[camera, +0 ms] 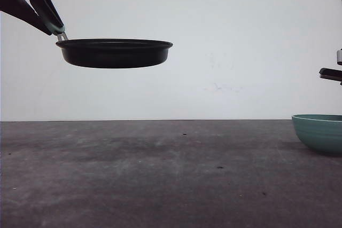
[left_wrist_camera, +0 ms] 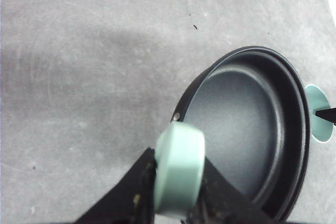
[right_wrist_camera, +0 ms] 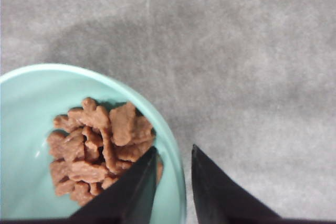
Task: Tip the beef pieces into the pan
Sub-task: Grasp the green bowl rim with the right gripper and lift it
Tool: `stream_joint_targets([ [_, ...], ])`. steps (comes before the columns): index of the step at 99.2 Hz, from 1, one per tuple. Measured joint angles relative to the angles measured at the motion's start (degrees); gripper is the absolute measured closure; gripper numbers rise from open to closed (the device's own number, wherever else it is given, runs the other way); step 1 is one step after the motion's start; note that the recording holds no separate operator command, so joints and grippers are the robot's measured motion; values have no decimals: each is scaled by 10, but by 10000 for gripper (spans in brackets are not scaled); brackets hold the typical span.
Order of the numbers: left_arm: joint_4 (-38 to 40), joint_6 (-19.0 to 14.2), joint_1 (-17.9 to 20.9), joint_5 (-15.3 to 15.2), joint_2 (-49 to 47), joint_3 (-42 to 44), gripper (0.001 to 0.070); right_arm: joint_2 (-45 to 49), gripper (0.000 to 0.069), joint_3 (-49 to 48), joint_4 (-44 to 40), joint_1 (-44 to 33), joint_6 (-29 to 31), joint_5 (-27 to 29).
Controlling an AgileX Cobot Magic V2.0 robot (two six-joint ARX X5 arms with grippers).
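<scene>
The black pan (camera: 114, 52) hangs level, high above the table at the left. My left gripper (camera: 52, 26) is shut on its mint-green handle (left_wrist_camera: 180, 169). In the left wrist view the pan (left_wrist_camera: 247, 129) has nothing inside it. The beef pieces (right_wrist_camera: 100, 148) lie in a heap inside a teal bowl (camera: 319, 131) that stands on the table at the far right. My right gripper (right_wrist_camera: 174, 149) is open and straddles the bowl's rim (right_wrist_camera: 179, 178), one finger inside next to the beef and one outside. A small part of that gripper (camera: 331, 74) shows above the bowl.
The grey table (camera: 160, 174) runs wide and bare between the pan and the bowl. A white wall (camera: 230, 36) stands behind it. Part of the bowl (left_wrist_camera: 318, 115) shows past the pan's far rim in the left wrist view.
</scene>
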Motion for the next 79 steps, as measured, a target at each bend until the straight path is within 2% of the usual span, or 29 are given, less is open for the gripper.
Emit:
stream_joint_targets([
  [34, -6, 2, -2, 0, 0, 0, 655, 30, 571, 1, -12, 22, 9, 0],
  [44, -7, 2, -4, 0, 0, 0, 655, 32, 648, 1, -12, 26, 12, 0],
  [53, -8, 4, -6, 0, 0, 0, 655, 31, 664, 2, -8, 26, 13, -5],
  [79, -9, 12, -9, -1, 2, 0, 655, 27, 673, 2, 15, 30, 3, -83],
])
